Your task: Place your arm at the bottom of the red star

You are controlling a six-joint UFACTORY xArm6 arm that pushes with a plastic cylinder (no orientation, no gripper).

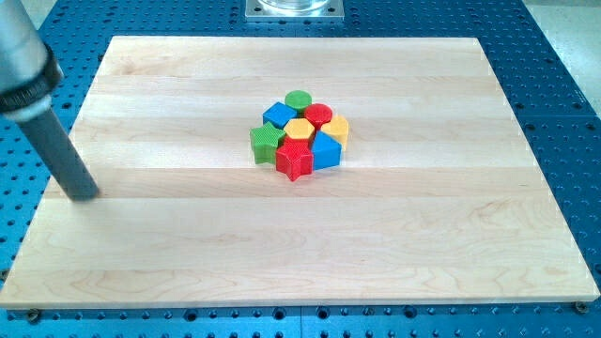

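Observation:
The red star lies at the lower edge of a tight cluster of blocks near the middle of the wooden board. Touching it are a green star on its left, a blue block on its right and a yellow hexagon above. Further up are a blue cube, a green cylinder, a red cylinder and a yellow block. My tip rests near the board's left edge, far to the left of the red star and slightly lower.
A blue perforated table surrounds the board. A grey metal mount sits at the view's top centre. The rod's thick upper part enters from the view's top left.

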